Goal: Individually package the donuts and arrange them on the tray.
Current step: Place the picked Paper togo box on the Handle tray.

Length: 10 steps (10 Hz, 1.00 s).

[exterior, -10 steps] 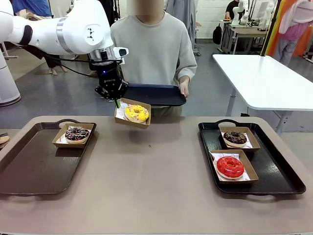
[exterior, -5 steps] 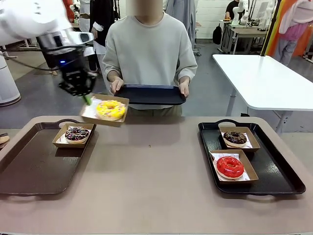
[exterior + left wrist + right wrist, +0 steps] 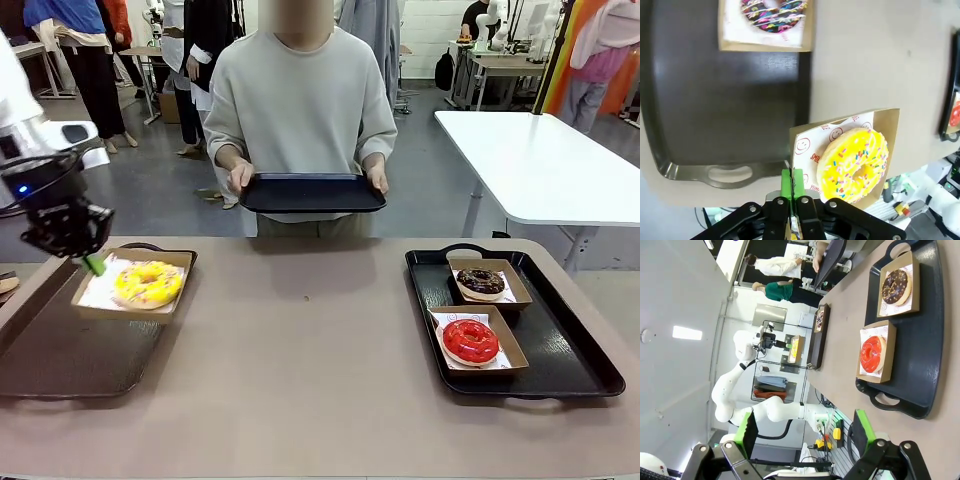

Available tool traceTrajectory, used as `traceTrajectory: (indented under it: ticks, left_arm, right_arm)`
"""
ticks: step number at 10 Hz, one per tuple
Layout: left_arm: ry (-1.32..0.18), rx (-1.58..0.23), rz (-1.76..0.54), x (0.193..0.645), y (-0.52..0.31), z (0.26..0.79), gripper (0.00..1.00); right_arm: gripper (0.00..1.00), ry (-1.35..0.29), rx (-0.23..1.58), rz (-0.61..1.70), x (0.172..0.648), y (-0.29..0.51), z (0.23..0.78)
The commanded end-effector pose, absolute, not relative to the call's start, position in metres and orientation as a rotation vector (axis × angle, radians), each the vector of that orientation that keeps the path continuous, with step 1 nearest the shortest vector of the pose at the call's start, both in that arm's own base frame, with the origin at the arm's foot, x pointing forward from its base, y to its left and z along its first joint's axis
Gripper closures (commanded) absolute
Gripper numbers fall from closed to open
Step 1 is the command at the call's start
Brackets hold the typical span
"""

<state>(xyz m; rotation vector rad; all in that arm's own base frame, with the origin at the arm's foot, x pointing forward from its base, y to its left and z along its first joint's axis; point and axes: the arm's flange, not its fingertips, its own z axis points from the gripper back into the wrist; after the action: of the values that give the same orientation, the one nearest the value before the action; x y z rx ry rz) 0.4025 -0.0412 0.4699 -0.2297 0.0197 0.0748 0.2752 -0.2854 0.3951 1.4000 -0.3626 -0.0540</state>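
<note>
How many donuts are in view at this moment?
4. Yellow donut in the box held by the left tool; purple donut on the left tray; chocolate donut and red donut on the right tray.

Printed matter. The white paper liner (image 3: 812,150) under the yellow donut (image 3: 854,164), seen from the left wrist, carries red smiley-face symbols and part of a red word beginning "SMIL"; the remaining letters are hidden. The liner under the red donut (image 3: 470,341), on the right-hand tray, shows small red marks too fine to read.
</note>
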Motion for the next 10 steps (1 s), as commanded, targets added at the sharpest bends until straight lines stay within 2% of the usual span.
traceTrajectory:
  ticks: [1, 6, 10]
  left_arm:
    - [-0.032, -0.186, 0.068, 0.383, -0.017, 0.452, 0.99]
    - [0.021, -0.056, 0.075, 0.405, 0.008, 0.405, 0.99]
    - [0.030, -0.082, 0.065, 0.396, 0.005, 0.409, 0.99]
  right_arm:
    - [0.00, -0.372, 1.407, -0.038, 0.274, -0.286, 0.396]
    - [0.00, -0.372, 1.407, -0.038, 0.274, -0.286, 0.396]
    - [0.00, -0.372, 1.407, -0.038, 0.274, -0.286, 0.396]
